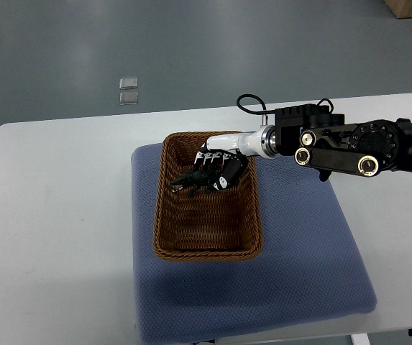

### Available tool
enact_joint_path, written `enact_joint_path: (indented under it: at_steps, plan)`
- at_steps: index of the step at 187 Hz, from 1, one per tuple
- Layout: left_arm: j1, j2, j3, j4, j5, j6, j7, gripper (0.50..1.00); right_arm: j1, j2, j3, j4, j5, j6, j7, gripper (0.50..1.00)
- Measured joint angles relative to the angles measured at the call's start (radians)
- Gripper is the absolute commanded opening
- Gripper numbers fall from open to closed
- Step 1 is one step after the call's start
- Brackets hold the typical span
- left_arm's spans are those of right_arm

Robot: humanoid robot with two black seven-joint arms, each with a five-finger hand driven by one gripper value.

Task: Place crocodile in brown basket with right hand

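Blue mat [299,251] under brown basket [159,215]; right hand [218,167] over far end, gripping crocodile [185,182], which juts out leftward.

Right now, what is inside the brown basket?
The right hand is over the brown basket's far end, with the dark crocodile poking out beneath it. The hand covers the rest of the crocodile; elsewhere only bare weave shows.

the white-and-black right hand [216,169] reaches over the far end of the brown woven wicker basket [206,253], fingers curled around a small dark green toy crocodile [188,183]. the basket sits on a blue fabric mat [299,251] on a white table [55,215].
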Motion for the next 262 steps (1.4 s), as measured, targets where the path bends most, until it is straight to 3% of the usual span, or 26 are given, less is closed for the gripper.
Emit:
enact_joint_path:
  at_steps: [11,22,35,48,59,68,74,137,175,217,262]
  plan:
    - [0.0,0.0,0.0,0.0,0.0,0.0,0.0,1.0,-0.006,0.002,0.0,-0.002,-0.005,0.0,0.0,0.511]
    - [0.0,0.0,0.0,0.0,0.0,0.0,0.0,1.0,-0.01,0.004,-0.002,-0.004,-0.009,0.0,0.0,0.578]
    - [0.0,0.0,0.0,0.0,0.0,0.0,0.0,1.0,-0.016,0.007,-0.005,-0.009,-0.011,0.0,0.0,0.611]
    - [0.001,0.0,-0.001,0.0,0.0,0.0,0.0,1.0,-0.028,0.011,-0.007,-0.021,-0.015,0.0,0.0,0.756]
    - [0.001,0.0,-0.001,0.0,0.0,0.0,0.0,1.0,-0.036,0.013,-0.007,-0.03,-0.02,0.0,0.0,0.813]
    - [0.001,0.0,-0.001,0.0,0.0,0.0,0.0,1.0,-0.04,0.014,-0.007,-0.034,-0.022,0.0,0.0,0.889]
    - [0.001,0.0,-0.001,0.0,0.0,0.0,0.0,1.0,-0.042,0.014,-0.004,-0.035,-0.023,0.0,0.0,0.905]
    - [0.001,0.0,-0.002,0.0,0.0,0.0,0.0,1.0,-0.034,-0.004,0.028,-0.036,-0.007,0.012,0.0,0.928]
    - [0.0,0.0,-0.002,0.0,0.0,0.0,0.0,1.0,-0.051,-0.066,0.234,-0.036,0.029,0.038,0.001,0.928]
    - [0.001,0.0,-0.002,0.0,0.0,0.0,0.0,1.0,-0.267,-0.135,0.605,-0.056,0.2,0.034,0.041,0.926]
    - [0.002,0.0,0.0,0.0,0.0,0.0,0.0,1.0,-0.561,-0.034,1.054,-0.132,0.416,0.034,0.155,0.928]
